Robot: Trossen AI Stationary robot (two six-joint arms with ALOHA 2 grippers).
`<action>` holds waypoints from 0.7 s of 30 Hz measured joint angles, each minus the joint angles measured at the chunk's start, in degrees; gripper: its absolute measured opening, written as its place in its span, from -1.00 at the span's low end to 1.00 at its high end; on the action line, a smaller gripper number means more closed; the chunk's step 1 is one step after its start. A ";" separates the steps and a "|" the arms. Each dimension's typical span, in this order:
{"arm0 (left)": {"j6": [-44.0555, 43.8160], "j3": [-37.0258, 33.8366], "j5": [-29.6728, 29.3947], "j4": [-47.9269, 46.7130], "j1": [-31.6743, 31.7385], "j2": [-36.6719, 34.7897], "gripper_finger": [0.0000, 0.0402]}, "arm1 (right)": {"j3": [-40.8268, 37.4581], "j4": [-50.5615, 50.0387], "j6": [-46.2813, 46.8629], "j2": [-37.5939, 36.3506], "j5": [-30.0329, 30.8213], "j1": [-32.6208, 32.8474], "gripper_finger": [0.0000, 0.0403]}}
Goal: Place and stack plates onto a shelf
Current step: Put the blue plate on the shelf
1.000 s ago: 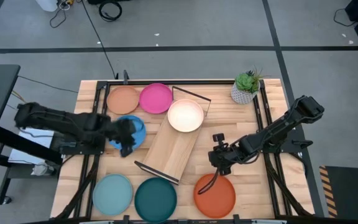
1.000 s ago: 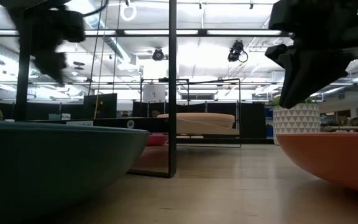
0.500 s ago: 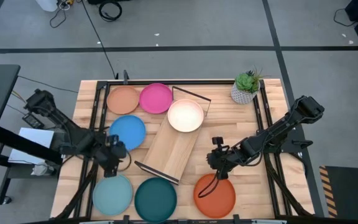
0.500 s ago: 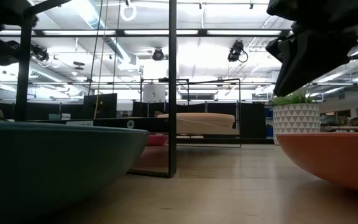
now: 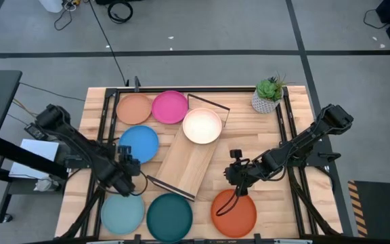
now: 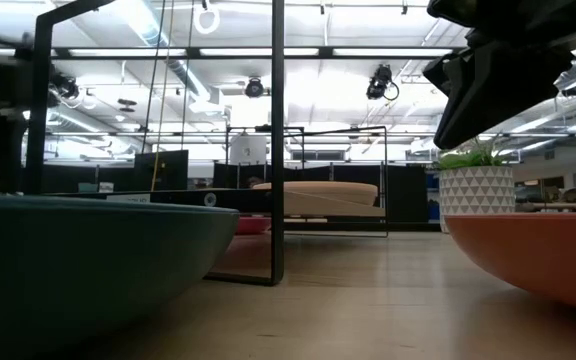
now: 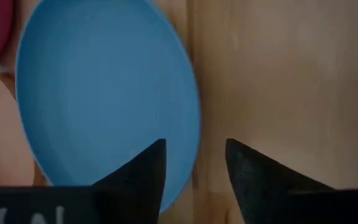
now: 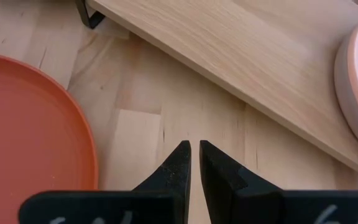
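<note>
shelf (image 5: 187,159) lies slanted mid-table, light wood board with black wire frames at both short ends. one pale cream-pink plate (image 5: 202,126) already sits on its far end; rest of the board is bare. other plates are on the tabletop: peach plate (image 5: 134,108) and magenta plate (image 5: 170,107) at the far edge, blue plate (image 5: 139,144) just left of the shelf, light teal plate (image 5: 122,210) and dark teal plate (image 5: 169,216) along the near edge, orange-red plate (image 5: 234,212) near right. i see no grey plate.

my left gripper (image 5: 127,177) hangs between the blue and light teal plates, jaws moderately spread, empty, the blue plate's rim in front of my fingers (image 7: 143,176). my right gripper (image 8: 194,160) hovers over bare table between the orange-red plate and the shelf's near edge, jaws nearly closed, holding nothing.

risks as i judge them: these plates lie flat, so a finger has to get under a rim; coming in too steep likely just shoves the plate into its neighbour. the right jaws are too narrow to take a rim until widened. the near wire frame (image 5: 170,188) stands close to both grippers and could snag one on the way in. a second plate set off-centre on the cream-pink one could slide off.
</note>
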 joint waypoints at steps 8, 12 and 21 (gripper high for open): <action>-5.66 -4.16 3.55 2.64 1.28 0.89 -0.17 | -0.02 0.36 -1.20 0.00 -0.04 0.02 -0.80; -6.47 -5.12 1.61 2.74 2.86 0.90 -0.26 | 0.00 0.83 -1.22 0.00 -0.07 0.00 -0.80; -1.47 -9.27 3.95 10.56 4.42 0.86 -0.59 | 0.00 1.22 -1.22 0.00 -0.17 0.61 -0.80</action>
